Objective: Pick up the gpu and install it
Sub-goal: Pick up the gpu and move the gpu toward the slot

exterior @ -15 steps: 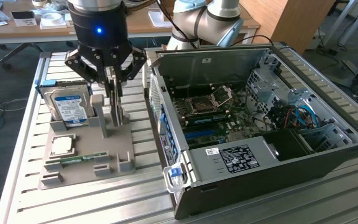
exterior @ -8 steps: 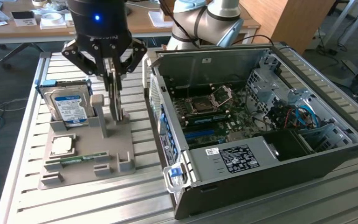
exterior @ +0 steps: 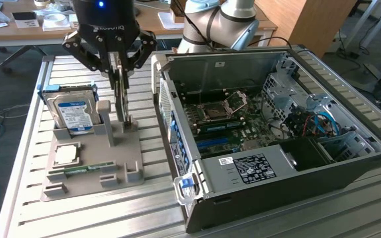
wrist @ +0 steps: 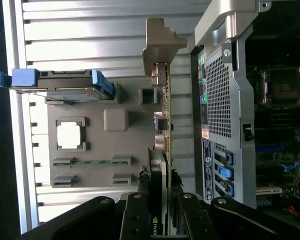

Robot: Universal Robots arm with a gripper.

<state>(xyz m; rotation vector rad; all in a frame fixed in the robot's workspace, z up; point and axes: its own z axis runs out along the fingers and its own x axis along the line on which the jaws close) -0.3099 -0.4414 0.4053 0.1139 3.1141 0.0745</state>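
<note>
Right, the gpu [exterior: 122, 96], a thin dark expansion card with a black cooler face, stands on edge. The black fingers [wrist: 177, 192] are clamped at a middling width across its upper end, one pad on each face. Its pale metal end bracket [wrist: 160, 45] sits at the far end from the grip. The card's lower edge is down at the slotted posts of the grey plastic parts stand [exterior: 91, 163]. Whether it has cleared them, I can't tell.

To my eye this is the lift-out, and it wants a straight vertical pull. Any tilt could bind the card in those posts or drag the stand along the slatted metal desk [exterior: 78, 213].

Now the room around it. The blue-labelled silver hard drive [exterior: 75, 111] stands upright in the stand, just beside the card on the exterior view's left. A square silver processor chip [exterior: 67, 154] and a narrow green memory stick [exterior: 88, 168] lie low in the stand, no obstacle.

On the exterior view's right the open black computer case [exterior: 270, 173] is close. Its perforated rear wall [wrist: 217, 100] is the edge to watch, so the bracket probably needs height before crossing it. Above the stand the way is open.
</note>
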